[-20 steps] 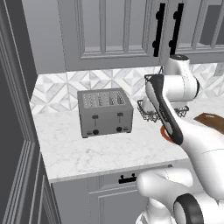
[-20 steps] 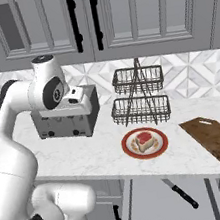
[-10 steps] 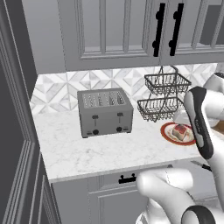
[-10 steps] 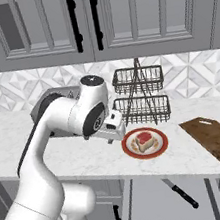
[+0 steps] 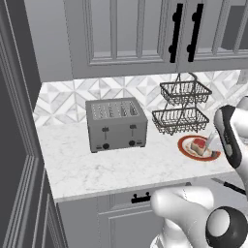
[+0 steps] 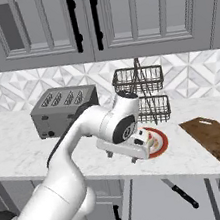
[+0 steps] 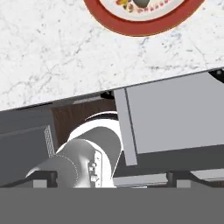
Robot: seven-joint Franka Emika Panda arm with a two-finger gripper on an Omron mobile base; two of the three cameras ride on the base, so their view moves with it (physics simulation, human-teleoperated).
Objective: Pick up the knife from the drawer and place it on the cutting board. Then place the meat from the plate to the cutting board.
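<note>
Below the counter edge the drawer [image 6: 161,194] stands pulled out, plain grey inside, and the knife [image 6: 180,193] lies in it, dark handle toward the front and blade pointing back at the counter. In the hand view the gripper [image 7: 111,178] looks down over the counter edge, its two dark fingertips [image 7: 41,178] spread wide at either side of the bottom edge with nothing between them. The hand itself hangs over the front of the marble counter [image 6: 18,153], just beside the plate [image 6: 160,141] (orange-red rim, pale centre), which carries the meat [image 5: 197,145], a small red-pink chunk. To the right of the plate, apart from it, the brown cutting board [image 6: 215,137] lies bare on the counter. Behind the plate stands a two-tier wire basket [image 6: 142,94], and to its left a grey four-slot toaster [image 5: 116,123] against the patterned backsplash [image 5: 63,99]. Above hang grey cabinet doors [image 6: 116,14] with black handles.
</note>
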